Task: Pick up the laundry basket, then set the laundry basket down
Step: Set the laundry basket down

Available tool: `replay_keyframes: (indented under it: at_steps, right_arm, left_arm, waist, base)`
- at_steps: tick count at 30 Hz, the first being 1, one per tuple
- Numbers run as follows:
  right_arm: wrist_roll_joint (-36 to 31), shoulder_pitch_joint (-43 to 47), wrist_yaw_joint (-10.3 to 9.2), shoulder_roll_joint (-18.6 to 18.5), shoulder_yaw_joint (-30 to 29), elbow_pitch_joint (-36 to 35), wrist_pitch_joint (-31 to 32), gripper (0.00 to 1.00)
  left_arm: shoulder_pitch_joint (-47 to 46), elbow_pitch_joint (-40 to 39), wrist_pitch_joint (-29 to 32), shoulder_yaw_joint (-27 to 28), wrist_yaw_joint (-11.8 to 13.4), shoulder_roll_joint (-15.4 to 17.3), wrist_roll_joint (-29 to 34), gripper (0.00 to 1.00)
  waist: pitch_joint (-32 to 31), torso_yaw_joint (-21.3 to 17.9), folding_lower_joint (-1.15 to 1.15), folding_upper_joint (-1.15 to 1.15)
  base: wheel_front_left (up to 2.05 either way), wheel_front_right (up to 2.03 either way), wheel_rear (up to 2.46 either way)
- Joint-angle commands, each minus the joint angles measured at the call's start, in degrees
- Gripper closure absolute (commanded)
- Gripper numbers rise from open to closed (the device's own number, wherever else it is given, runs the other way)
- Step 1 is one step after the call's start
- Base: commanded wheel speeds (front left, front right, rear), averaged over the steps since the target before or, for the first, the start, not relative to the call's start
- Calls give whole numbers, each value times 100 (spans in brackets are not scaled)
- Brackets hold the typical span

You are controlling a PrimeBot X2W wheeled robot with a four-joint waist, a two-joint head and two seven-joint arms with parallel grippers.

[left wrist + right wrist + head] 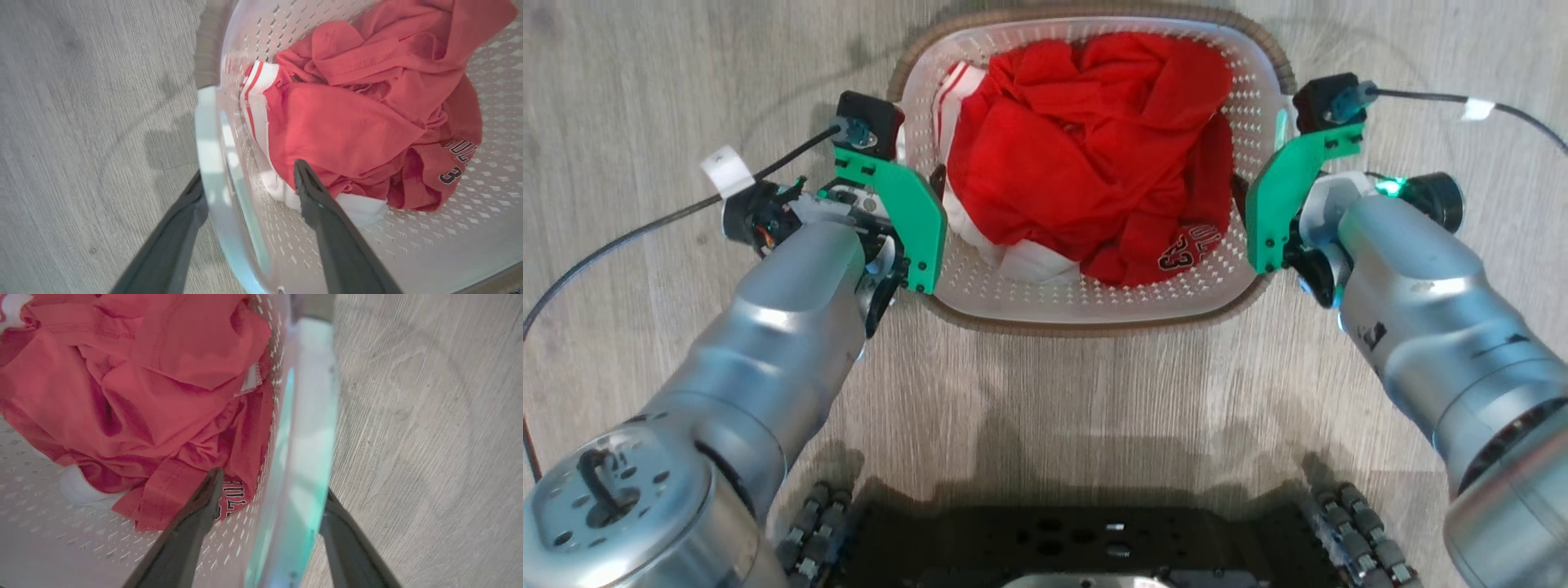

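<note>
The laundry basket (1045, 298), white and perforated with a brown woven-look rim, stands on the floor ahead of me, holding crumpled red and white clothes (1094, 147). My left gripper (921, 184) straddles its left handle (208, 134): one finger is outside the handle and the other is inside the basket near the clothes, jaws apart. At the opposite side my right gripper (1254, 196) straddles the right handle (310, 416) the same way, open, with its inner finger (204, 506) apart from the wall. Whether the outer fingers touch the handles is unclear.
Pale wood-look floor (645, 73) surrounds the basket on all sides. A black cable (645, 229) trails off the left wrist and another cable (1503, 106) off the right. My dark wheeled base (1078, 539) sits on the near side of the basket at the bottom of the head view.
</note>
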Motion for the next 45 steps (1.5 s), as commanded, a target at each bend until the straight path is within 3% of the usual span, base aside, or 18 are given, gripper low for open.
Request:
replay_keyframes:
  at_steps: [1,7,14,20,28,32,36,41,45]
  right_arm:
    - [-73,455,7,122,-18,-29,-47,0]
    - [-265,768,7,155,-216,-29,-53,0]
    - [-528,1258,7,169,-344,-29,-181,0]
    - [-512,1617,7,214,-540,-29,-543,0]
    - [-269,2053,7,232,-678,-278,-1428,0]
    - [-237,2152,7,233,-711,-437,-1770,0]
    - [-281,2244,7,209,-903,-795,-1952,0]
    - [-1018,2582,7,-118,-1964,-2110,-1960,0]
    - [-1897,3295,7,-102,-2985,-3374,-1961,0]
  left_arm:
    - [185,27,-42,54,41,107,-71,0]
    - [540,6,-59,89,47,107,-217,0]
    - [1047,55,-253,41,196,107,139,0]
    - [1478,88,-516,51,184,107,93,0]
    - [1800,100,-921,276,380,134,100,0]
    - [1709,-436,-933,681,627,296,316,0]
    - [1988,-1599,-935,1652,1095,683,1000,0]
    - [2824,-3261,-936,3117,1526,1045,2210,0]
    - [3612,-4658,-936,4288,1477,989,3164,0]
  waist:
    - [-149,-16,0,0]
    - [-806,-68,0,0]
    - [-1831,-141,0,0]
    - [-2714,-193,0,0]
    - [-3751,-151,0,0]
    - [-4059,-111,0,0]
    - [-4441,-122,0,0]
    - [-4738,-145,0,0]
    - [-4877,-142,0,0]
  base:
    - [0,0,0]
    - [0,0,0]
    - [0,0,0]
    - [0,0,0]
    - [0,0,0]
    - [0,0,0]
    - [0,0,0]
    - [0,0,0]
    - [0,0,0]
